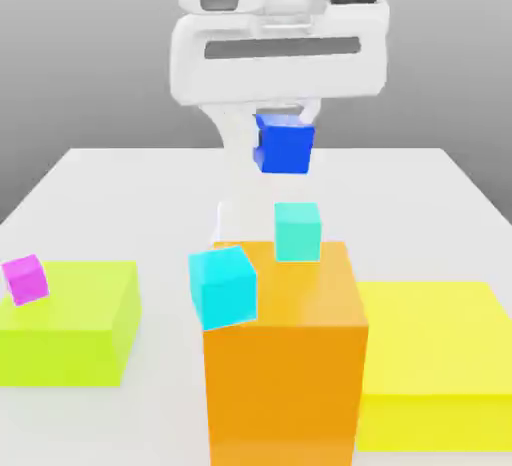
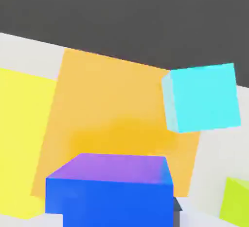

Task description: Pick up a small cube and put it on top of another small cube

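Observation:
My gripper (image 1: 283, 136) hangs above the middle of the table, shut on the small dark blue cube (image 1: 284, 146). In the hand view this blue cube (image 2: 110, 194) sits close to the camera, over the orange block (image 2: 121, 109). In the exterior view it hovers above and a little behind a small teal cube (image 1: 297, 231) that rests on top of the tall orange block (image 1: 285, 374). A light cyan cube (image 1: 222, 286) sits tilted at the orange block's upper edge on the exterior view's left. Whether anything supports this cyan cube (image 2: 202, 99) I cannot tell.
A low lime block (image 1: 65, 329) lies at the exterior view's left with a small magenta cube (image 1: 25, 279) on it. A low yellow block (image 1: 435, 359) lies to the right of the orange one. The white table (image 1: 130, 179) extends behind them.

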`<state>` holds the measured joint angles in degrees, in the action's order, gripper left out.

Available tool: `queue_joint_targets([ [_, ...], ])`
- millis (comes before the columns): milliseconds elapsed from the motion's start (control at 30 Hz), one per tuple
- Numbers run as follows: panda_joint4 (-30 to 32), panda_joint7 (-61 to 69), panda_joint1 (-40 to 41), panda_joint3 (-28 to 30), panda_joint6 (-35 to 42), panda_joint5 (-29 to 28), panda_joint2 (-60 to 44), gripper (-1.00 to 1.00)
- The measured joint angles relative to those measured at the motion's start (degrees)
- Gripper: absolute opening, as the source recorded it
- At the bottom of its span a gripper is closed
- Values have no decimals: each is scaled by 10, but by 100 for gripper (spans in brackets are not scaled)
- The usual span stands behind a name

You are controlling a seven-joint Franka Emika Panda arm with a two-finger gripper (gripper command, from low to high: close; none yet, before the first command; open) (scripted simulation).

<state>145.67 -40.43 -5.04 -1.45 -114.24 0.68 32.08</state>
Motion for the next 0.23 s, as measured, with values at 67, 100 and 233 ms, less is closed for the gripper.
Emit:
queue_joint_targets([
  [67, 30, -6, -1, -4, -34, 6, -8, -100],
  [100, 46, -7, -1, -5, -56, 8, -16, -100],
  [233, 71, -7, -1, -6, -93, 10, -29, 100],
])
